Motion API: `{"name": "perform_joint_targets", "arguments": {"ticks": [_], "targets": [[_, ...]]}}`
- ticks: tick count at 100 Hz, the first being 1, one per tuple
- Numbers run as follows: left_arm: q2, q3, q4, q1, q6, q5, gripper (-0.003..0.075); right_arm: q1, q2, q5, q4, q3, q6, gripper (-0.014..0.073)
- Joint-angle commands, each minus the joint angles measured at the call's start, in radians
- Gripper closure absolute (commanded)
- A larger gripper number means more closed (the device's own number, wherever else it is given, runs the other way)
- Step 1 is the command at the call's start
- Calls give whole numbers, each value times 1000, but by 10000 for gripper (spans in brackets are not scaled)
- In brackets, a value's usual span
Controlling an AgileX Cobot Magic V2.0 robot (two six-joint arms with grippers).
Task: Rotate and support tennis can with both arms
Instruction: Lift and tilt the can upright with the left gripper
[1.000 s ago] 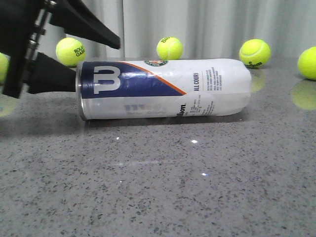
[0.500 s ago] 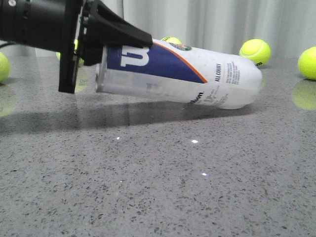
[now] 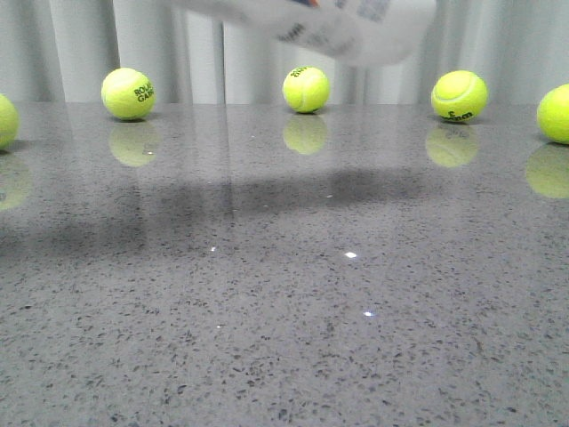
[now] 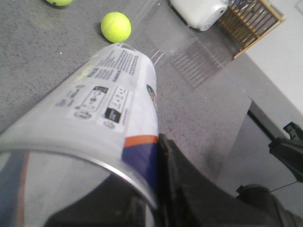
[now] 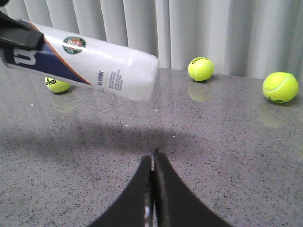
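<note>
1. Surface [image 3: 284, 338]: grey speckled stone, carrying nothing but tennis balls and a shadow band where the can is hanging over it.
2. Tennis can [image 5: 94, 59]: hanging clear of the surface, tilted, white closed end lower and free, navy end up in the left gripper. In the front view only its underside [image 3: 338, 22] is showing at the top edge.
3. Left gripper [image 4: 156, 208]: clamping the can just behind the metal rim; one black finger [image 4: 177, 179] is lying along the label. One-ended hold, so I'm judging the free end as prone to sagging or twisting.
4. Right gripper [image 5: 152, 163]: fingers pressed together, holding nothing, sitting high and well apart from the can.
5. Step in hand, as I'm reading it: right arm should be opening and coming up under or around the white end before further rotation; left wrist should be turning slowly.
6. Tennis balls [image 3: 306, 88]: resting along the back edge, out of the way.
</note>
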State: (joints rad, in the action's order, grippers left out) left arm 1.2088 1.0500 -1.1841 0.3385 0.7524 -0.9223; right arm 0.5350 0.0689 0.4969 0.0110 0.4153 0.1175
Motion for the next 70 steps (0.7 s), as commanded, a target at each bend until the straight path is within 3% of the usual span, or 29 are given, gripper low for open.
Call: {"name": "perform_joint_targets", "arguments": {"ticks": [1, 20, 37, 52, 70], "targets": [[-52, 120, 179, 5, -162, -16, 739, -8, 9, -88, -11, 23, -4, 653], [-51, 320, 580, 5, -418, -84, 739, -8, 9, -88, -11, 23, -4, 653], [3, 463, 814, 42, -553, -210, 739, -8, 9, -88, -11, 23, -4, 653], [93, 559, 950, 144, -622, -354, 739, -8, 9, -88, -11, 23, -4, 653], [184, 611, 1117, 287, -653, -355, 739, -8, 9, -88, -11, 23, -4, 653]]}}
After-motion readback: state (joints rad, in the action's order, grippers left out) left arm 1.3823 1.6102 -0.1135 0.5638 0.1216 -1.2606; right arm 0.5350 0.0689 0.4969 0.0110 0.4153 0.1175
